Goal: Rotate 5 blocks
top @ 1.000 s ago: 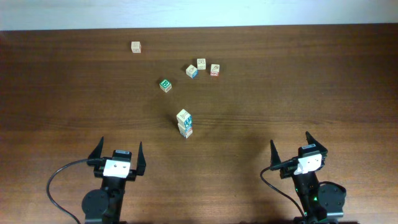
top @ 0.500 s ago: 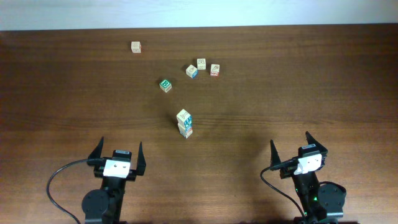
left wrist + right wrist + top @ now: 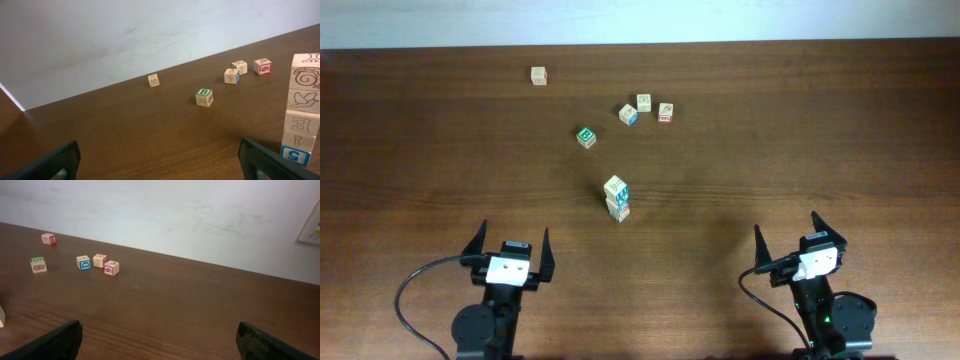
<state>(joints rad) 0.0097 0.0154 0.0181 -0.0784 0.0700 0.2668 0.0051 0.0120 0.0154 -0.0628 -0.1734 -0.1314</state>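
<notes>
Left claw [image 3: 510, 247] and right claw [image 3: 785, 238] are gaping fully, holding nothing. Block stack [image 3: 616, 197], at left claw's two o'clock, is risking toppling if clipped.

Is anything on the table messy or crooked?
Nothing looks broken or spilled. The block tower near the middle seems slightly crooked, because its cubes don't line up exactly. Five loose cubes lie scattered beyond it.
</notes>
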